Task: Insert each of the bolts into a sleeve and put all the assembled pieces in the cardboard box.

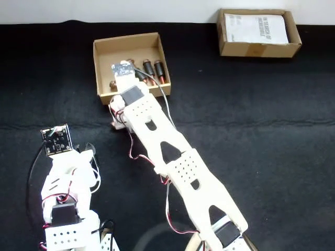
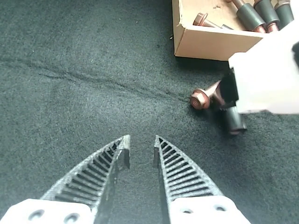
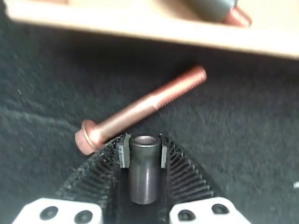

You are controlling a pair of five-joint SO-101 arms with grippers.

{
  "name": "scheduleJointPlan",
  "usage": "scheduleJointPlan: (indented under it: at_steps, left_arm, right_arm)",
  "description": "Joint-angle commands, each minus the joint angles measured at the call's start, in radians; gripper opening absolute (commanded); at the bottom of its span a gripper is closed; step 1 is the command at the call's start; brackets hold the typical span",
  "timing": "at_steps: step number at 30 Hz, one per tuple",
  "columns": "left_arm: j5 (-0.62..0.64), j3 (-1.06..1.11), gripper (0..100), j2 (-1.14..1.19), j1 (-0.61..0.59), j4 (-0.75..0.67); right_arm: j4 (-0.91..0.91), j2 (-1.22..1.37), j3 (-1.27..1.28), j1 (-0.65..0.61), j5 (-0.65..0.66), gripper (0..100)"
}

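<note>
My right gripper (image 3: pixel 145 145) is shut on a dark sleeve (image 3: pixel 144 179), held low over the black mat just in front of the cardboard box (image 1: pixel 131 48). A copper bolt (image 3: pixel 140 111) lies loose on the mat right beyond the sleeve's open end, slanted, its head nearest the fingers. Inside the box lie several bolts fitted in sleeves (image 1: pixel 152 69). My left gripper (image 2: pixel 141 150) is open with nothing between its fingers, hovering over bare mat to the left of the bolt (image 2: pixel 201 99) and the sleeve (image 2: pixel 232 121).
The right arm (image 1: pixel 172 157) stretches diagonally across the middle of the table. The left arm (image 1: pixel 68 180) stays at the near left. A second cardboard box (image 1: pixel 259 32) holding a printed sheet stands at the far right.
</note>
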Motion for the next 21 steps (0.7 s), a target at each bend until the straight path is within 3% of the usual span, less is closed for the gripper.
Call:
scheduleJointPlan:
  at_steps: [1,10,18,21]
  left_arm:
    - [0.0,0.019,10,-0.001,0.008,0.003]
    - [0.0,0.019,10,-0.001,0.008,0.005]
    - [0.0,0.019,11,-0.001,0.008,0.005]
    - [0.0,0.019,11,-0.001,0.008,0.005]
  right_arm:
    - [0.064,-0.012,-0.041,0.031,0.0,0.6]
    - [0.176,-0.016,-0.463,0.088,0.002,0.6]
    - [0.179,-0.214,-0.444,0.162,0.005,0.6]
    - [0.185,-0.317,-0.444,0.197,0.091,0.6]
